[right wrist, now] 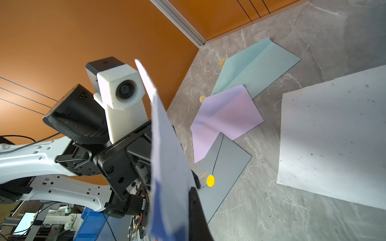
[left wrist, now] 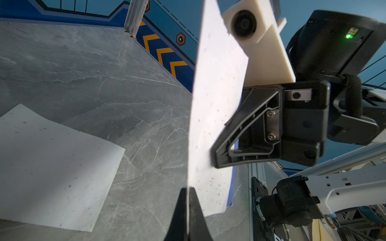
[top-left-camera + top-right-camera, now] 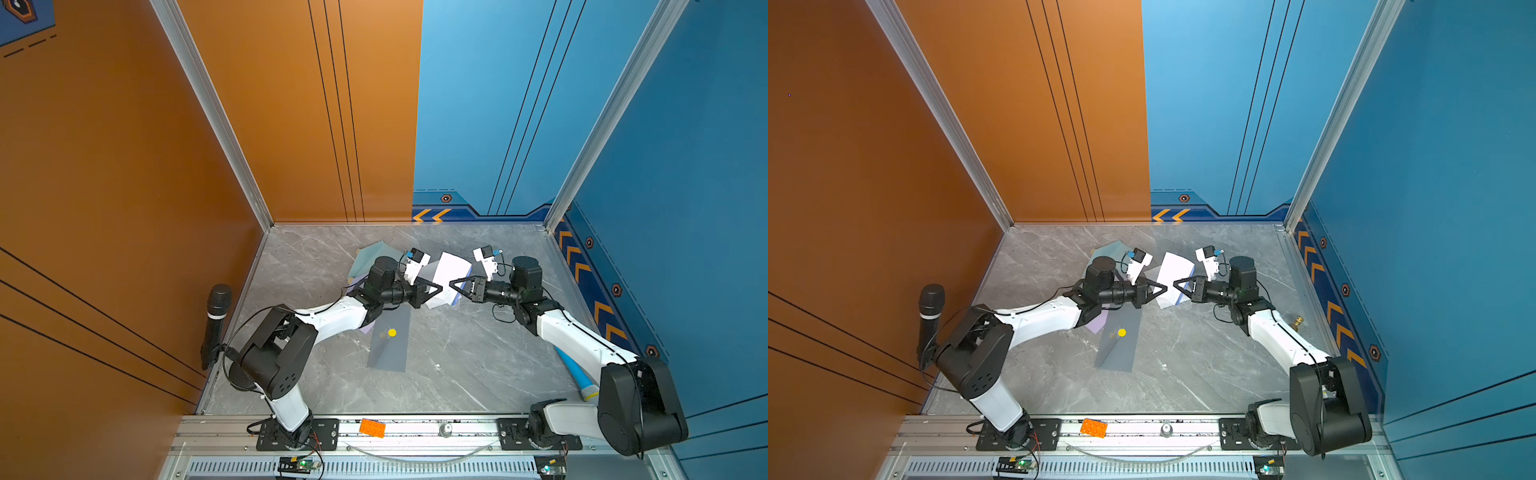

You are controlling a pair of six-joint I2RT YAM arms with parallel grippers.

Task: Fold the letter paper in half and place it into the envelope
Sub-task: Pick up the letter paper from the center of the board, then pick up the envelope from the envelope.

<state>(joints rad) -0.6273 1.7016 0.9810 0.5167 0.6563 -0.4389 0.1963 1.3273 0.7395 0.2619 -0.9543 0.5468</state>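
Note:
The white letter paper (image 3: 451,269) (image 3: 1173,270) hangs above the table, pinched from both sides. My left gripper (image 3: 440,289) (image 3: 1165,289) is shut on one edge; in the left wrist view its jaws (image 2: 189,193) close on the sheet (image 2: 215,100). My right gripper (image 3: 451,284) (image 3: 1175,284) is shut on the opposite edge (image 1: 189,195), and the paper (image 1: 167,154) hides one of its fingers. A blue underside shows along the paper's lower edge. The grey envelope (image 3: 390,338) (image 1: 227,164) with a yellow dot lies flat nearer the front.
A purple envelope (image 1: 225,116) and a teal envelope (image 1: 257,64) lie by the left arm. Another white sheet (image 2: 52,167) (image 1: 334,135) rests on the table under the held paper. A microphone (image 3: 216,320) stands at the left wall, a blue tube (image 3: 575,372) lies at the right.

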